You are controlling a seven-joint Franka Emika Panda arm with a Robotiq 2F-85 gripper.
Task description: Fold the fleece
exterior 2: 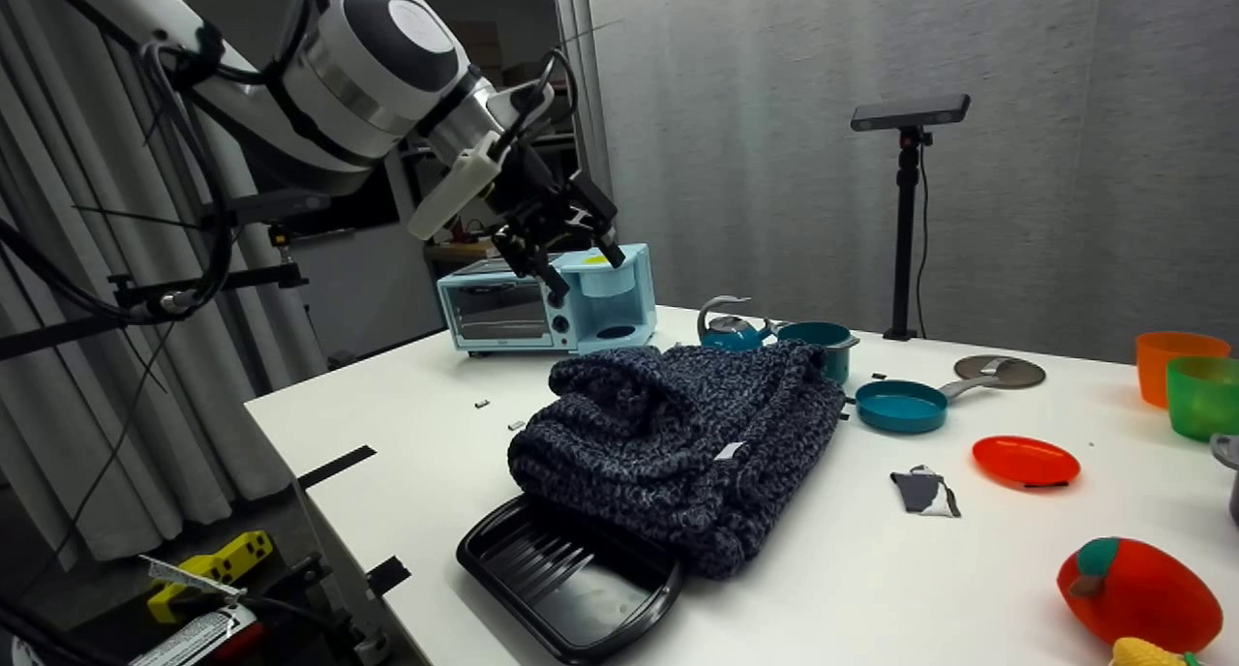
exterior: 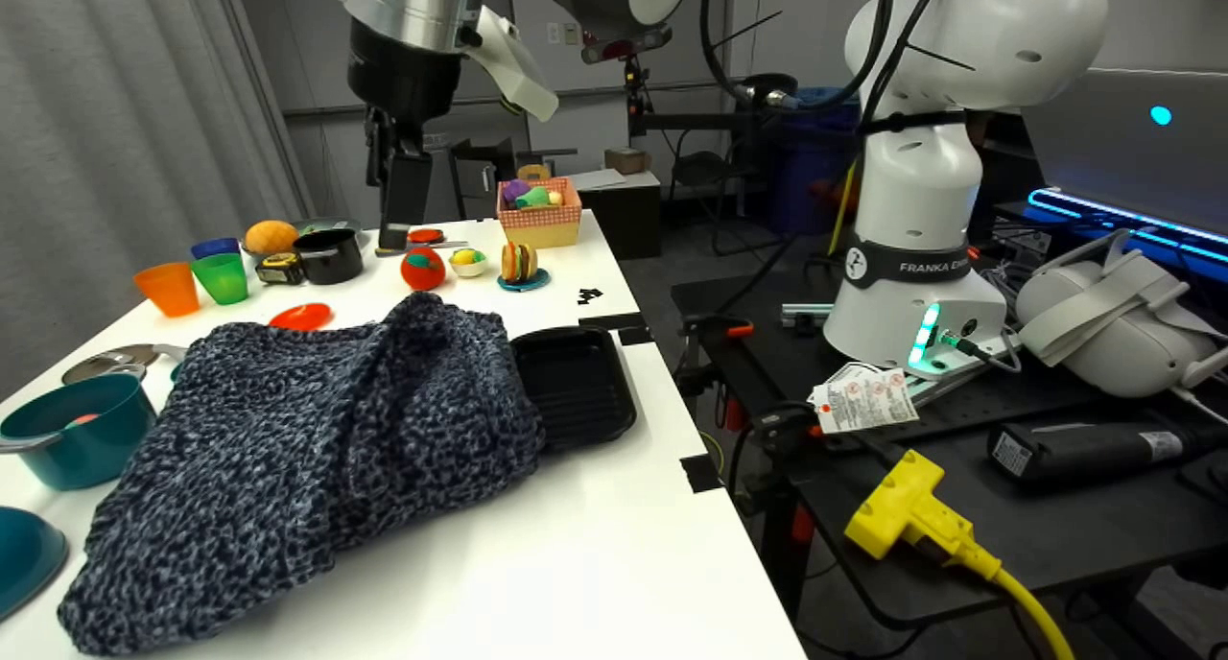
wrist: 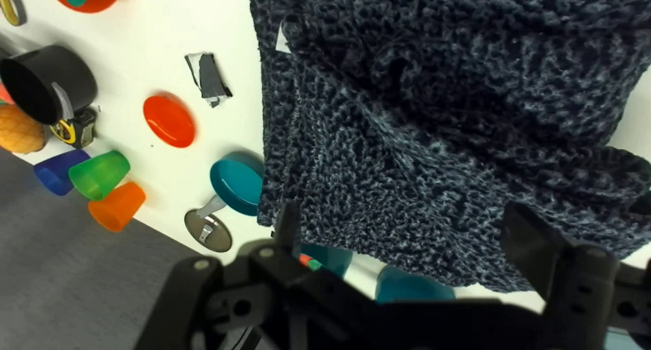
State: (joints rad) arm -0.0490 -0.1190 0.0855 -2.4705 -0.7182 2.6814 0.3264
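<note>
The fleece (exterior 2: 678, 424) lies bunched on the white table (exterior 2: 871, 579), hiding an edge of a black tray (exterior 2: 581, 589) in both exterior views; it probably laps over the rim, though contact is hard to judge. In the wrist view the fleece runs off the frame at top and right, and a teal pot (wrist: 333, 258) is partly masked by the gripper (wrist: 401, 211), whose fingers (wrist: 531, 248) stand spread wide, clear of the fleece.

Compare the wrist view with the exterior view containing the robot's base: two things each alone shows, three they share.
Wrist only: a torn grey scrap and a small white tag on the fuzzy speckled navy fleece. Exterior only: a yellow basket with red checks and a round toy hamburger. Both: that fleece, the open black gripper and a translucent green cup.
</note>
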